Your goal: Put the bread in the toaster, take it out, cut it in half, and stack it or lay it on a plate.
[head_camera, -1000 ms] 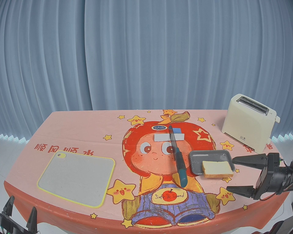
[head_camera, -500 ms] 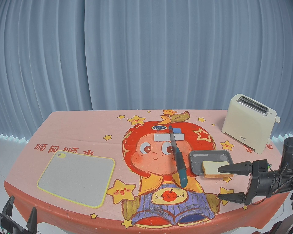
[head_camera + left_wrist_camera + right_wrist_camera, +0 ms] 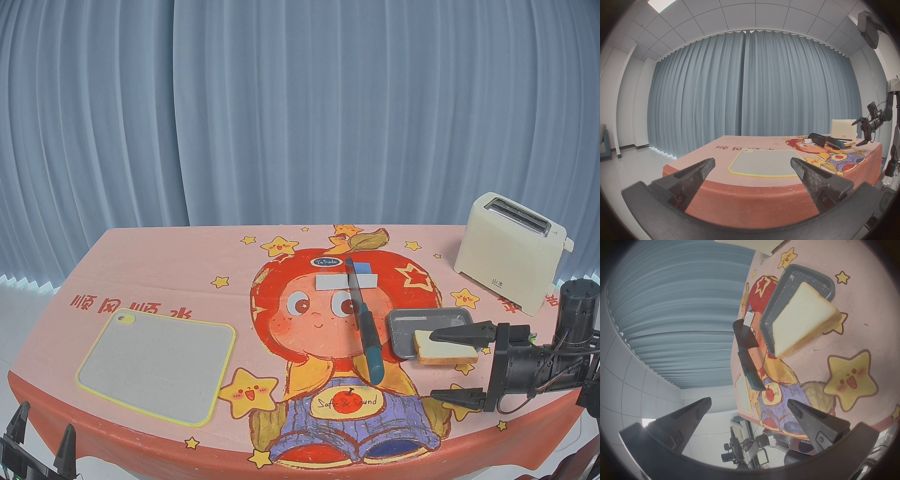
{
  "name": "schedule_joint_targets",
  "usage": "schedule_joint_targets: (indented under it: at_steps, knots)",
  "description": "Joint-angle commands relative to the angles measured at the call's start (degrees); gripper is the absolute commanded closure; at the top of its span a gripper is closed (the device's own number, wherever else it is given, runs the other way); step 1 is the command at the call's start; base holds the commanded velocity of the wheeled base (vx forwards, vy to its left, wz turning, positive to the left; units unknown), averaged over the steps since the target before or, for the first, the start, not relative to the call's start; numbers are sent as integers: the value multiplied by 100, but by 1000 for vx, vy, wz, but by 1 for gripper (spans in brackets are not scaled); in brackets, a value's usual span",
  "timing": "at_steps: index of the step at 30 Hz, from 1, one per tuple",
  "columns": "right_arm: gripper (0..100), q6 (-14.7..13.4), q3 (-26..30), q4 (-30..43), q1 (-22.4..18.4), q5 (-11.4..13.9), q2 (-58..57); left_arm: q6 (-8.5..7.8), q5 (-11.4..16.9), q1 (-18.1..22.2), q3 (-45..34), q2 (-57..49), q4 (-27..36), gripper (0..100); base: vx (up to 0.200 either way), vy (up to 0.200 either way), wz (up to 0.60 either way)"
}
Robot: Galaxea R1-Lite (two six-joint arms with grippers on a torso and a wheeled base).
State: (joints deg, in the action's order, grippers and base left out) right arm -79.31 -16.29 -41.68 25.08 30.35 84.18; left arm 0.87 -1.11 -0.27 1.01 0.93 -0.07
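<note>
Right hand (image 3: 432, 365) nearer 1 bread slice (image 3: 447, 355); 1 toaster (image 3: 509, 250); 1 knife (image 3: 367, 328)

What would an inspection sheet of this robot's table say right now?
Surface: table under pink cartoon-print cloth.
Job's things: white bread slice on grey rectangular tray, overhanging its rim; cream toaster at back right; teal-handled knife mid-table; grey yellow-rimmed cutting board at left.
Clutter: small white and blue blocks under the knife blade.
Claws: right claw open beside the bread, not touching; left claw open, off the table's near left corner.
Cables: thin wires at the right claw's wrist.
Surroundings: blue-grey pleated curtain.
</note>
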Motion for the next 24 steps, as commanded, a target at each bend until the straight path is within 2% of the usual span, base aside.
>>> schedule_joint_targets:
  at_steps: [1, 6, 18, 24]
  knots:
    - [0, -5, 38, -95, -47, -3, 266, 1, -3, 0, -101, -31, -1, 0, 0, 0, 0]
    - [0, -14, 20, -121, -354, -3, 284, 1, -3, 0, -101, -31, -1, 0, 0, 0, 0]
    - [0, 30, 20, -156, -512, -3, 547, 1, -3, 0, -101, -31, -1, 0, 0, 0, 0]
    - [0, 39, 3, -156, -811, -3, 670, 1, -3, 0, -101, -31, -1, 0, 0, 0, 0]
